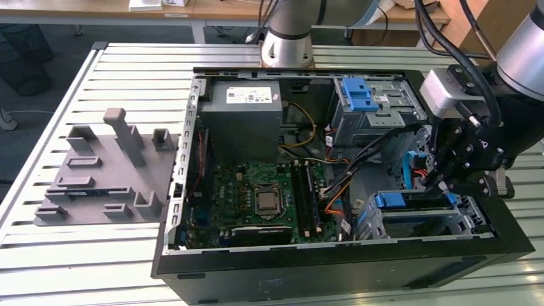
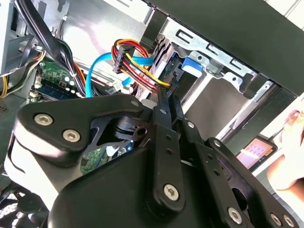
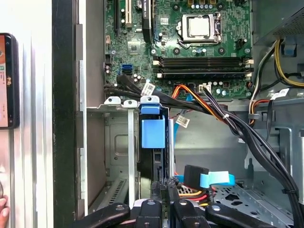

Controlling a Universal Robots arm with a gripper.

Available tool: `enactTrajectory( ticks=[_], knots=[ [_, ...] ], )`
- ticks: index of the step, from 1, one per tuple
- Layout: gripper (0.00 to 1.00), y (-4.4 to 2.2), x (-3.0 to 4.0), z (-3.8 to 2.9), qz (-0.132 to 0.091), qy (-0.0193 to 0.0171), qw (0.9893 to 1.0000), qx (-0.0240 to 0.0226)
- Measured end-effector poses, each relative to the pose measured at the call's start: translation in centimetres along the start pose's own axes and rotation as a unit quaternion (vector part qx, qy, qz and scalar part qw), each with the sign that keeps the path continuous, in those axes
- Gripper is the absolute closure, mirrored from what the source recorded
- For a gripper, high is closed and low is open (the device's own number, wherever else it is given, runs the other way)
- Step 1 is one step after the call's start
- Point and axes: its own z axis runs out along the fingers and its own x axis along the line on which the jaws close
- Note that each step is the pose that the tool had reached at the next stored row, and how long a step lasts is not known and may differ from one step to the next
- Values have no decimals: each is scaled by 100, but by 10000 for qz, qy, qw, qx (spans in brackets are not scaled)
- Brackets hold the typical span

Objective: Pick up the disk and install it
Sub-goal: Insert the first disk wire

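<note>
The disk [image 1: 399,203] stands on edge in the drive bay at the open computer case's front corner, on the exterior view's right, its blue carrier tab uppermost. In the first wrist view the disk [image 3: 153,130] sits between the bay's metal walls, with the blue tab toward the motherboard. My gripper [image 1: 437,185] hangs right over this bay. Its fingers are pressed together with no gap in both wrist views, and the gripper [image 3: 164,192] tips meet the disk's near end. In the second wrist view the gripper [image 2: 168,95] tips reach to the blue carrier [image 2: 190,64] and the cable plugs.
The case [image 1: 340,274] holds a grey power supply box [image 1: 246,111], a blue-handled drive cage [image 1: 370,95], a motherboard [image 1: 264,191] and loose cables [image 3: 223,116] beside the bay. A grey fixture [image 1: 102,172] lies on the slatted table. A phone [image 3: 7,80] and a hand [image 2: 289,137] are outside the case wall.
</note>
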Motion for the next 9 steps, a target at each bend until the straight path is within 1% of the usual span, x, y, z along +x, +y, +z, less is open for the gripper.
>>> enactTrajectory(
  ticks=[9],
  knots=[
    [84,-4,0,41,-1,1,10000,-35]
  ],
)
